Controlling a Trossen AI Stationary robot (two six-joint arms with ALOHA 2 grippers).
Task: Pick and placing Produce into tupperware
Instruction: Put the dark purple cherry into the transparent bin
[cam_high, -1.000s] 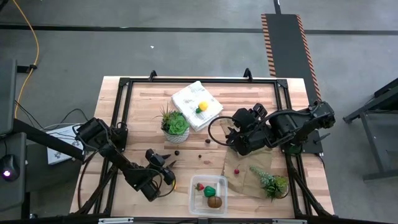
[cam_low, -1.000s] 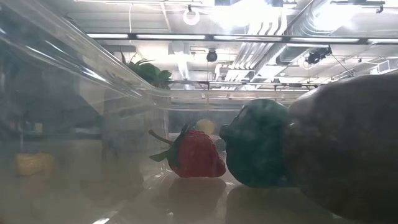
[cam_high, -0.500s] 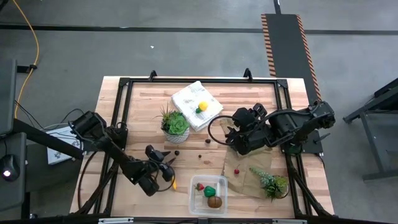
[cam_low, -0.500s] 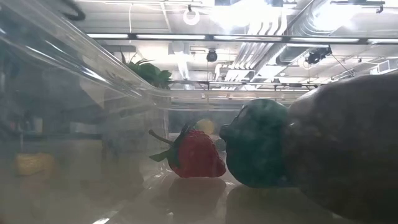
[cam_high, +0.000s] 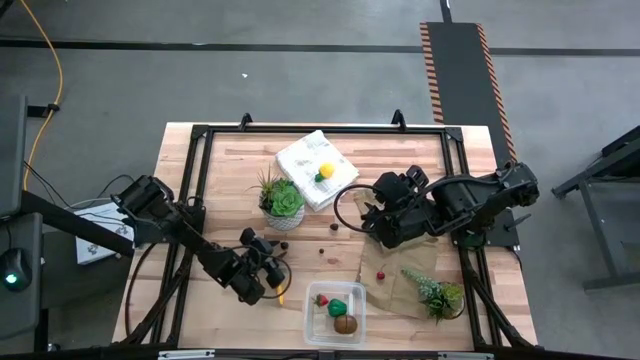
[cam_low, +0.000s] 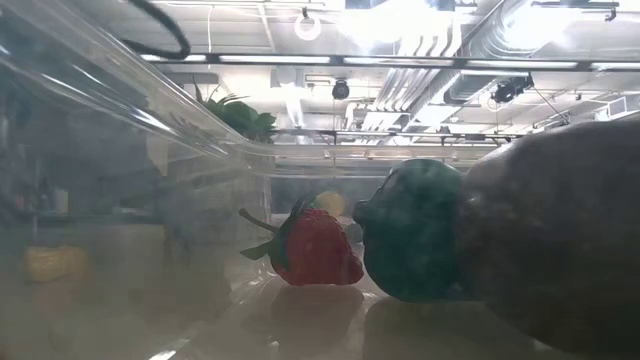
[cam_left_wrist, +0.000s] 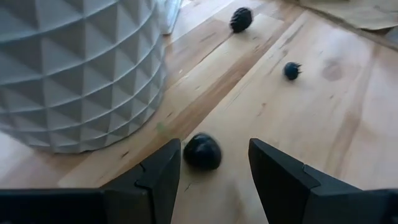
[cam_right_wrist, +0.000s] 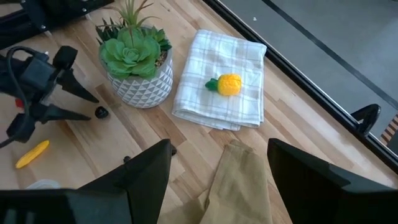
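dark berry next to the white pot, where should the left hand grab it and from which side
Grip the dark berry across its round middle; it is a small ball with no handle. Come from the open wood side, since the white pot stands close on the other. The left hand is open, its fingers already flanking the berry.

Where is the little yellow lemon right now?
In the high view, the lemon sits on the folded white cloth at the table's far side, just beyond the potted succulent.

The wooden table (cam_high: 220, 170) carries cloth (cam_high: 316, 168), pot (cam_high: 281, 215), tupperware (cam_high: 335, 311).
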